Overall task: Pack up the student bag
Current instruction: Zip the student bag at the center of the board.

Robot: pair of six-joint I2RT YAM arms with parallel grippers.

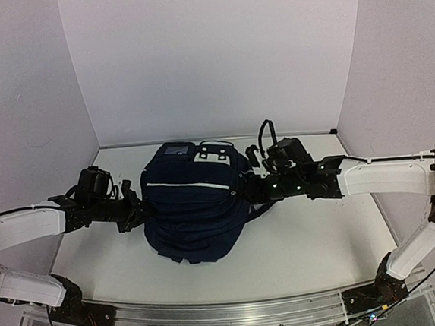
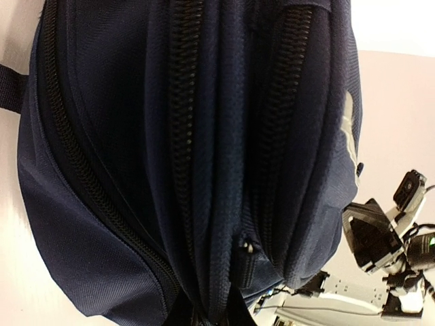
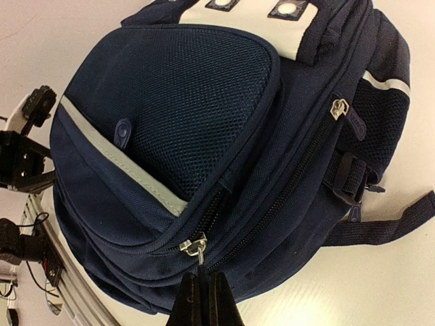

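Bag: large navy-blue fabric backpack point(image 1: 195, 211) lies mid white desk point(image 1: 323, 238) | left gripper point(image 1: 136, 213): we judge it clamped on side fabric, bracing | right gripper point(image 3: 202, 282): closed on silver zip pull point(image 3: 196, 246), ready to open pocket

A large navy-blue backpack point(image 1: 194, 203) lies front-up in the middle of a white table point(image 1: 315, 238), its top toward the far edge. White stripes cross its zip pockets, and a black strap trails to the right.

Central obstacle: student bag point(image 1: 194, 203)
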